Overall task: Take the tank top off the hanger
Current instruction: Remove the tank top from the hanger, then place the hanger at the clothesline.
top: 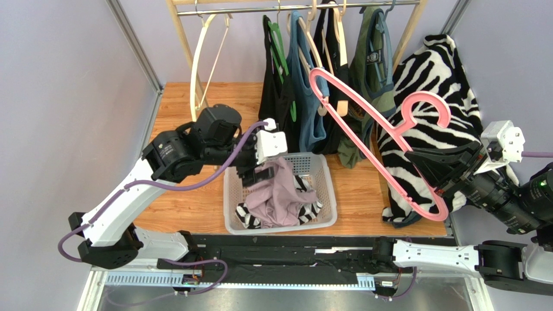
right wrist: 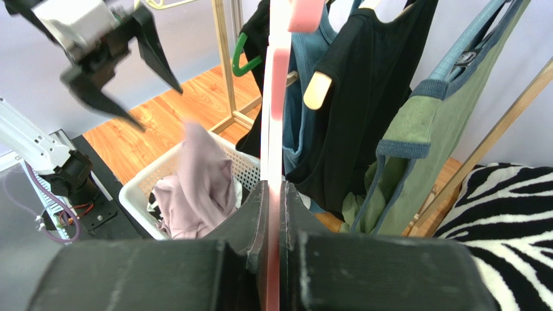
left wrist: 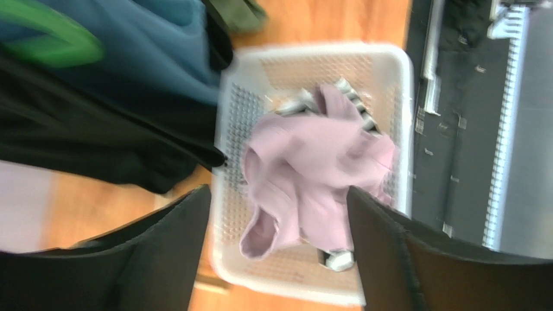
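From above: left gripper (top: 263,175) open wide just over the basket (top: 228,201), nothing in it. Pink top (top: 282,194) heaped inside the basket, off the hanger (top: 423,97) (so the main job looks done). Right gripper (top: 428,176) shut tight on the bare pink hanger, held up and off to the side, likely to keep it away from the clothes on the rack (top: 292,8). From the left wrist: both fingers (left wrist: 175,259) spread apart, top (left wrist: 311,175) below them in the basket (left wrist: 227,129), all blurry. From the right wrist: hanger (right wrist: 279,97) pinched edge-on between the jaws, left gripper (right wrist: 152,103) gaping above the top (right wrist: 201,181).
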Robot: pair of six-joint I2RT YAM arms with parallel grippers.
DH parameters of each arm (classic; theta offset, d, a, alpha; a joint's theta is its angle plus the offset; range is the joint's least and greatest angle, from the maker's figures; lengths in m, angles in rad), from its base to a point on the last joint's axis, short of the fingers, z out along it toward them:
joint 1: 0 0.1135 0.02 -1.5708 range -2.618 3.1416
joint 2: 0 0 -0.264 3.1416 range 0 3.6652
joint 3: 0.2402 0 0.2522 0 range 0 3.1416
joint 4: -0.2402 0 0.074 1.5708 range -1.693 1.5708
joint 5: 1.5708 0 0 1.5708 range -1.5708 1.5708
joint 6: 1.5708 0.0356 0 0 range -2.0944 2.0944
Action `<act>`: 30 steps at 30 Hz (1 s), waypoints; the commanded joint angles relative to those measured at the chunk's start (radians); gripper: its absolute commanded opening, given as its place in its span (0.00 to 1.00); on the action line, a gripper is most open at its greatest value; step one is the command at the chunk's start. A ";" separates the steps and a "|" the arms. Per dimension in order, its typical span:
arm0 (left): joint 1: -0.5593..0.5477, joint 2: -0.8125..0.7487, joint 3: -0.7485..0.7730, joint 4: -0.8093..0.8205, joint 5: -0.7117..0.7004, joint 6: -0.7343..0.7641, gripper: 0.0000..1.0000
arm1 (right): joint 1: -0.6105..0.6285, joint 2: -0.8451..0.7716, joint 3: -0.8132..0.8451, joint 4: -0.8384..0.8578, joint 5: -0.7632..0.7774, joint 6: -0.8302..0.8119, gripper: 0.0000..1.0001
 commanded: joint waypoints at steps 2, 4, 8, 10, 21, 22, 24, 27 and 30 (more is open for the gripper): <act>-0.006 -0.102 -0.046 -0.044 0.014 0.039 0.96 | -0.001 0.050 0.034 0.034 -0.014 -0.024 0.00; -0.006 -0.107 0.012 -0.060 -0.003 0.038 0.96 | -0.002 0.067 0.023 0.016 -0.034 -0.017 0.00; -0.006 -0.130 0.185 -0.113 0.033 0.042 0.97 | -0.001 0.116 -0.003 -0.034 -0.095 -0.010 0.00; 0.002 -0.143 0.280 -0.129 0.098 0.058 0.97 | -0.002 0.134 -0.015 -0.064 -0.155 -0.013 0.00; 0.057 -0.206 0.179 -0.219 0.291 0.162 0.97 | 0.002 0.234 -0.100 -0.045 -0.568 -0.098 0.00; 0.059 -0.205 0.175 -0.229 0.320 0.163 0.97 | 0.005 0.239 -0.103 -0.041 -0.573 -0.104 0.00; 0.059 -0.202 0.146 -0.241 0.331 0.163 0.97 | 0.019 0.245 -0.104 -0.022 -0.576 -0.115 0.00; 0.059 -0.203 0.083 -0.245 0.342 0.160 0.96 | 0.025 0.271 -0.092 -0.010 -0.586 -0.119 0.00; 0.059 -0.200 0.051 -0.258 0.368 0.147 0.92 | 0.028 0.291 -0.084 0.007 -0.580 -0.132 0.00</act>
